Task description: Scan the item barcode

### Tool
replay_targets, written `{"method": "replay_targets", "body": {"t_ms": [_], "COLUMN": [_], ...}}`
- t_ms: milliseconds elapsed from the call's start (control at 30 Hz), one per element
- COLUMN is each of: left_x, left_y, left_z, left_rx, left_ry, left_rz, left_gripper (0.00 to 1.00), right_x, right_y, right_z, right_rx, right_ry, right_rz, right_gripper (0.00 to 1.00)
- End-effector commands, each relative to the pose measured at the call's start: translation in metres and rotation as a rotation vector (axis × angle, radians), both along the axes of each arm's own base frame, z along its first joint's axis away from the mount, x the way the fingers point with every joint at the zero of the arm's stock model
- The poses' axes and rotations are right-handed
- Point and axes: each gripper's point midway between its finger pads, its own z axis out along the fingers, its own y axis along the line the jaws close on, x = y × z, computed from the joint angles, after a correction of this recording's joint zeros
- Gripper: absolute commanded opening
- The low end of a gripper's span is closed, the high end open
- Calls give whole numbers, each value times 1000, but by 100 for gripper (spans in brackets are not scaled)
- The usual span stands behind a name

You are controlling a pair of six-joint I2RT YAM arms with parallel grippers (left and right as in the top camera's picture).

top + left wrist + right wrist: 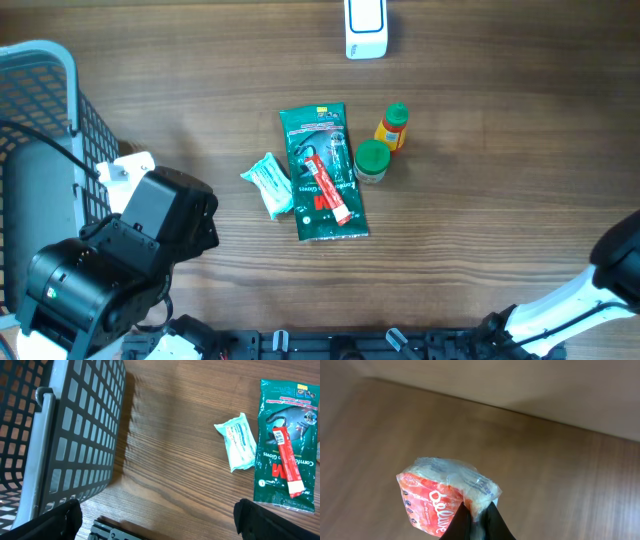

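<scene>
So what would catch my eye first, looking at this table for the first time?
Probably the green glove packet in the middle of the table, a slim red pack lying on it, with a green-lidded jar and an orange bottle beside it. In the right wrist view, the right gripper is shut on a crinkly orange-and-clear packet. A grey mesh basket fills the left edge.

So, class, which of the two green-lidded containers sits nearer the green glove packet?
The wide jar, right beside the glove packet; the slim orange bottle stands farther off.
</scene>
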Motion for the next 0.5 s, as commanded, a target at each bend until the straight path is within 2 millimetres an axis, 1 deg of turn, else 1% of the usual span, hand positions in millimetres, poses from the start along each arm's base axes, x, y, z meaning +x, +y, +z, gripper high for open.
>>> {"method": "replay_targets", "body": {"t_ms": [0, 33, 67, 100, 133, 167, 200, 233, 267, 300, 367, 400, 433, 467], "left_x": [0, 0, 0, 0, 0, 0, 0, 0, 0, 0, 0, 0, 0, 0], "left_y": [1, 1, 1, 1, 1, 1, 1, 1, 1, 1, 1, 1, 1, 1], "left_z": [0, 0, 0, 0, 0, 0, 0, 0, 0, 0, 0, 0, 0, 0], "left_rx": [-6, -6, -6, -6, -6, -6, -6, -6, -6, -6, -6, -6, -6, -6], "left_ry": [-6, -7, -6, -6, -7, -6, -7, -6, -7, -7, -6, -6, -6, -7], "left_rz": [15, 14, 14, 14, 14, 14, 14, 14, 14, 14, 14, 14, 14, 14], "left_gripper": [100, 100, 100, 100, 100, 100, 100, 100, 100, 100, 100, 100, 100, 100], "right_x": [-46, -59, -65, -72, -79, -82, -83, -84, -84, -83, -69, -59, -48, -32], "right_y": [-32, -38, -41, -44, -46, -48, -50, -52, -52, -51, -40, -31, -22, -7], "right_z": [-40, -53, -61, -70, -77, -78, -77, -74, -71, -65, -45, -33, -21, -3], "right_rx": [17, 32, 45, 59, 73, 77, 73, 68, 65, 65, 95, 122, 148, 185], "right_ry": [97, 131, 148, 163, 168, 168, 164, 157, 153, 141, 63, 4, -53, -133], "right_rz": [-169, -195, -208, -221, -241, -247, -251, -253, -254, -247, -186, -136, -83, -3], "right_gripper": [5, 5, 7, 10, 20, 35, 59, 72, 89, 100, 100, 100, 100, 100]}}
